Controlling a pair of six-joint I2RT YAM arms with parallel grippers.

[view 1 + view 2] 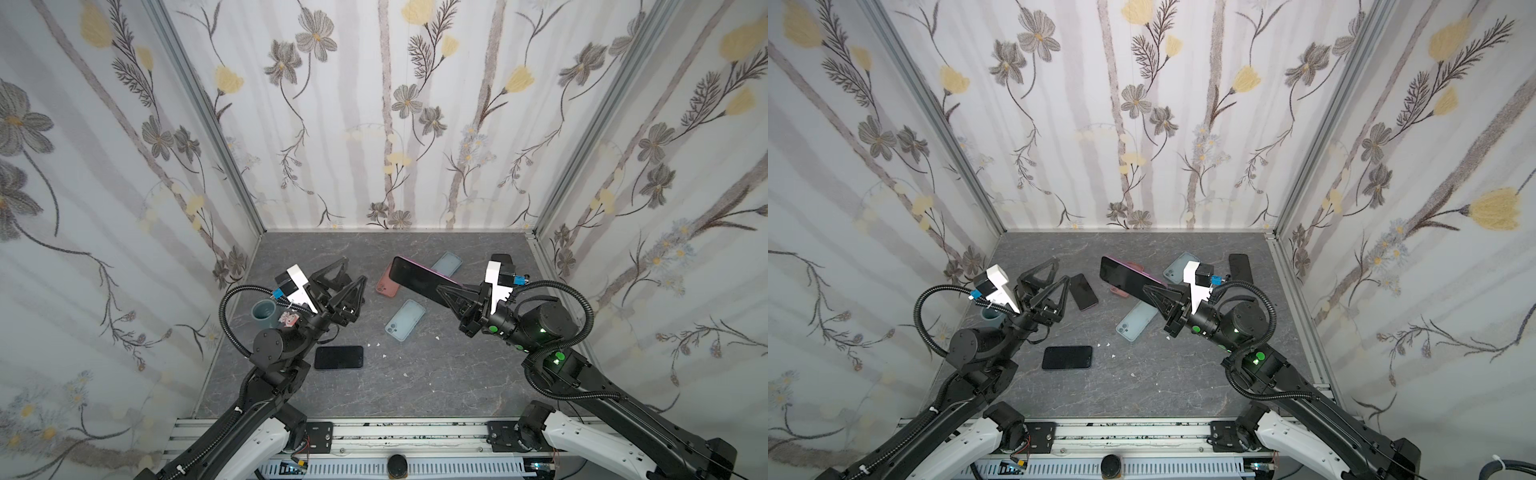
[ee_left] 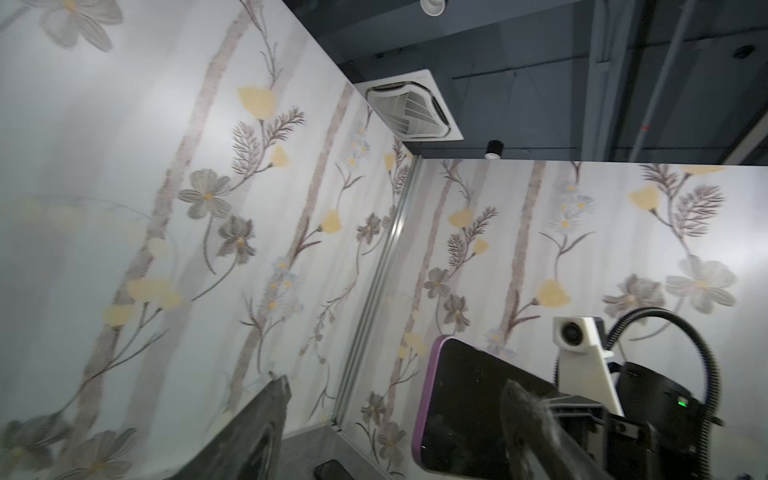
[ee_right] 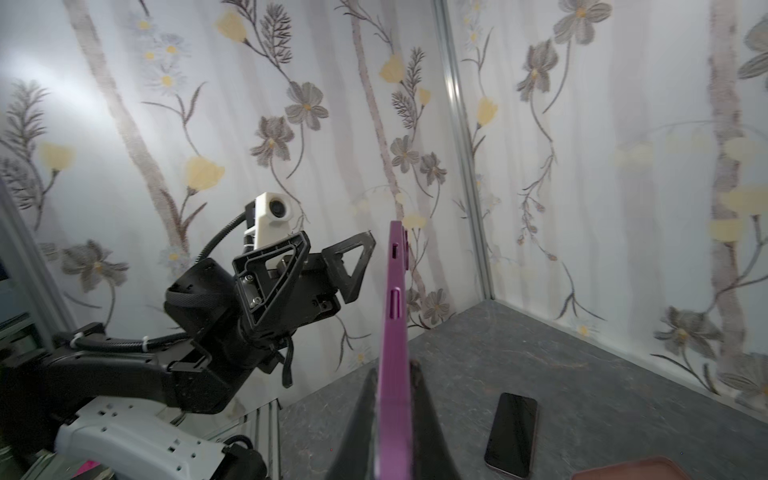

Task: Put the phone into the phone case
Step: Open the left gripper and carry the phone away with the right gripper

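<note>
Grey marbled tabletop (image 1: pixel 415 386), floral walls (image 1: pixel 374 104), phone (image 1: pixel 419 280) aloft

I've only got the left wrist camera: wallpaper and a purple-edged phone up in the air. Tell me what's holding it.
Observer: The right gripper is shut on the purple-edged phone. Its fingers pinch the end nearer the right arm, and the phone is clear of the table.
Operator: Report my left gripper.
Observer: The left gripper is open and empty. It sits beside the phone with a gap between them.
Operator: List the cases on the table.
Observer: The near pale blue case lies flat between the arms, the far pale blue case lies towards the back wall, and a pink case is partly hidden behind the raised phone.
</note>
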